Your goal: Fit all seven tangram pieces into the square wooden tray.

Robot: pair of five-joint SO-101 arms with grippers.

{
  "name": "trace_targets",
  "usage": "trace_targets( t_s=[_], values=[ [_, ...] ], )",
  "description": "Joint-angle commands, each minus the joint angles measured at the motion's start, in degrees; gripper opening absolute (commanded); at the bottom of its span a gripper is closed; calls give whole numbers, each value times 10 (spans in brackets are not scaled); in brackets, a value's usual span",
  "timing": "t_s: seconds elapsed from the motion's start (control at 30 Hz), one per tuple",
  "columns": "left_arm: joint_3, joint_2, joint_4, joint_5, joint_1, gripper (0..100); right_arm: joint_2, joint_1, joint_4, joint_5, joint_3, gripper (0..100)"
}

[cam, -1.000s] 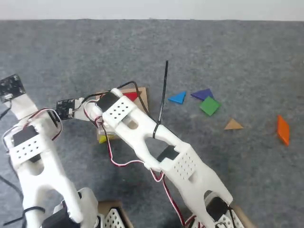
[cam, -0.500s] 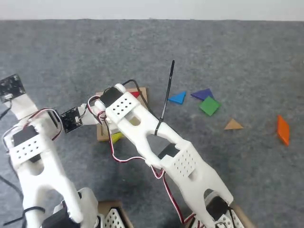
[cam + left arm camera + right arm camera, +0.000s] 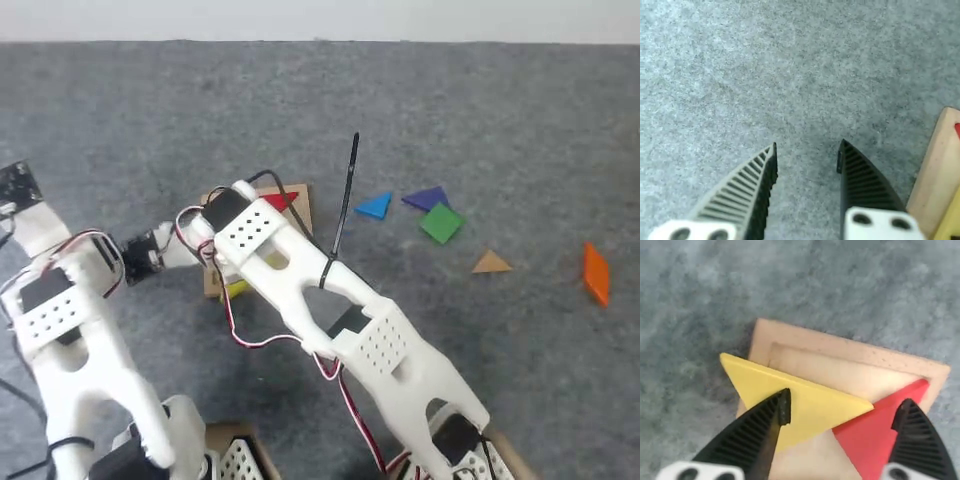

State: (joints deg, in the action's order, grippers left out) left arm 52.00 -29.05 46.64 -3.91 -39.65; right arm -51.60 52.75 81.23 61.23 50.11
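Observation:
The square wooden tray [image 3: 840, 347] lies under my right gripper [image 3: 845, 402], which hangs open just above it. A yellow triangle [image 3: 800, 405] lies slanted in the tray with one corner over the rim. A red triangle [image 3: 875, 440] sits beside it inside. In the high view the right arm covers most of the tray [image 3: 300, 200]; the red piece [image 3: 280, 202] and a bit of yellow [image 3: 235, 289] peek out. My left gripper [image 3: 807, 146] is open over bare carpet, with the tray's edge [image 3: 935, 180] close beside one finger.
To the right of the tray, loose pieces lie on the grey carpet: a blue triangle [image 3: 374, 206], a purple piece [image 3: 425, 196], a green square [image 3: 441, 222], a tan triangle [image 3: 491, 263] and an orange piece [image 3: 596, 273] farthest out. A black cable tie [image 3: 345, 190] sticks up from the right arm.
The right arm's wrist has swung slightly back and forth over the tray and turned. The left arm has shifted a little to the left. The loose pieces have not moved.

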Motion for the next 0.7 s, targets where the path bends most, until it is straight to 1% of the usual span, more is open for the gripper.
trace_targets(
  t_s=[0.0,0.2,0.33,0.4,0.43,0.5,0.53,0.6,0.67],
  values=[
    [-10,-18,-9,-7,-2,197,7,-11,0,-46,89,326],
    [-10,-18,-8,-7,-2,197,7,-34,60,-69,178,325],
    [-10,-18,-9,-8,-1,197,16,-44,138,-121,255,326],
    [-10,-18,-8,-8,-1,197,19,-44,212,-163,309,326],
    [-10,-18,-8,-8,-1,197,21,-46,225,-193,320,325],
    [-9,-18,-7,-8,-1,197,29,-73,220,-275,301,325],
    [-9,-18,-7,-8,-1,197,34,-85,220,-296,284,325],
    [-9,-17,-7,-7,-1,198,44,-106,220,-324,225,325],
    [-9,-18,-7,-7,0,198,57,-115,220,-328,142,325]
  ],
)
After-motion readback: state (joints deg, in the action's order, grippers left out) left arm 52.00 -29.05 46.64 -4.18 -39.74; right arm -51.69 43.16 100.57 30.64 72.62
